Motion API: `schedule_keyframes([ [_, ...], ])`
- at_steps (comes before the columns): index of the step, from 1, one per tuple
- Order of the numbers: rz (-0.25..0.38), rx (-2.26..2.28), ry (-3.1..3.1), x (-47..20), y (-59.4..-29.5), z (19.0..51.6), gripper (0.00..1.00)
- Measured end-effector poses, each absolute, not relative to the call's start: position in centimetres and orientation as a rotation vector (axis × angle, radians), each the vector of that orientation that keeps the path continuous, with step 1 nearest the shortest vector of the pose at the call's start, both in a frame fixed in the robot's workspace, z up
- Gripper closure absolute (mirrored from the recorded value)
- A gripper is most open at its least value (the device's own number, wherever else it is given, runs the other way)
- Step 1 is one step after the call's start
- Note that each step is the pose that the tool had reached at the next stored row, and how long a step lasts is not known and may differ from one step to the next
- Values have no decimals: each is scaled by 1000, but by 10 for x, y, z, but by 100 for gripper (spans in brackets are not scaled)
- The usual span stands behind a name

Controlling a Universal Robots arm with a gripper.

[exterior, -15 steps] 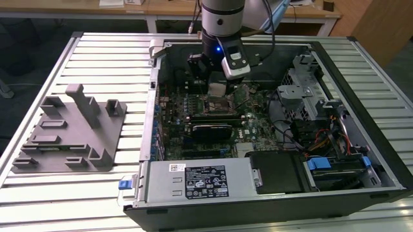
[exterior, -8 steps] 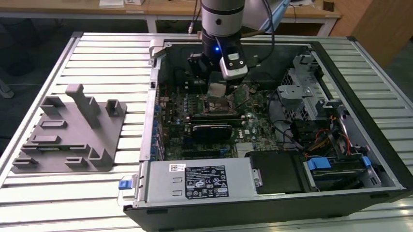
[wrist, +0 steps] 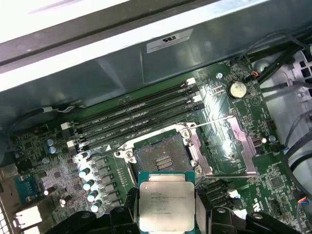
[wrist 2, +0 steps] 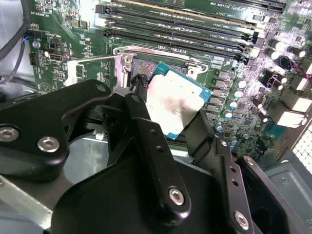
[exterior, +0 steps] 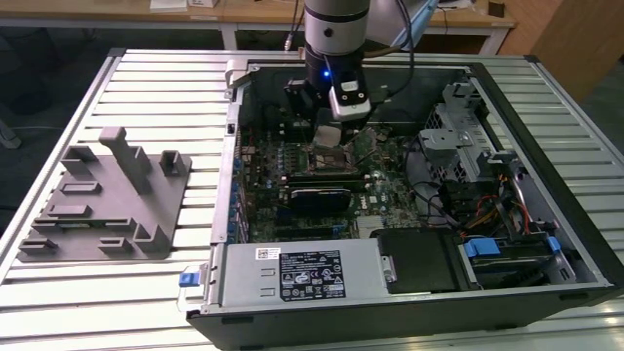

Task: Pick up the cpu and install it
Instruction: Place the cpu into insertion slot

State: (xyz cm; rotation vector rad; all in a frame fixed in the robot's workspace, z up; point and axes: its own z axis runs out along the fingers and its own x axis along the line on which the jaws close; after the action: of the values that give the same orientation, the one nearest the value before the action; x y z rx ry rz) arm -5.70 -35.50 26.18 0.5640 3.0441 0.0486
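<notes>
The cpu (exterior: 328,137), a flat silver square with a thin teal rim, hangs just above the motherboard inside the open computer case (exterior: 546,219). My gripper (exterior: 329,135) is shut on it, a black finger (wrist 2: 141,97) pressing on each of two opposite edges. In both wrist views the cpu (wrist 2: 176,105) (wrist: 166,200) sits between the fingers, a little to one side of the open dark socket (wrist: 163,158) (wrist 2: 146,66). The socket's metal load plate (wrist: 229,146) is folded back beside it. The gripper (wrist: 166,208) holds the chip roughly level.
Memory slots (wrist: 131,114) run alongside the socket. A grey moulded tray (exterior: 107,197) with upright posts lies on the slatted table at the exterior view's left. A power supply (exterior: 292,274), drive cage (exterior: 468,139) and cables (exterior: 487,212) crowd the case.
</notes>
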Motion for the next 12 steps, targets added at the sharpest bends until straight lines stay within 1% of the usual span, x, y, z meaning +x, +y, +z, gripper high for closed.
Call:
schedule_keyframes([
  [12,46,675,3020,-57,-355,262,45],
])
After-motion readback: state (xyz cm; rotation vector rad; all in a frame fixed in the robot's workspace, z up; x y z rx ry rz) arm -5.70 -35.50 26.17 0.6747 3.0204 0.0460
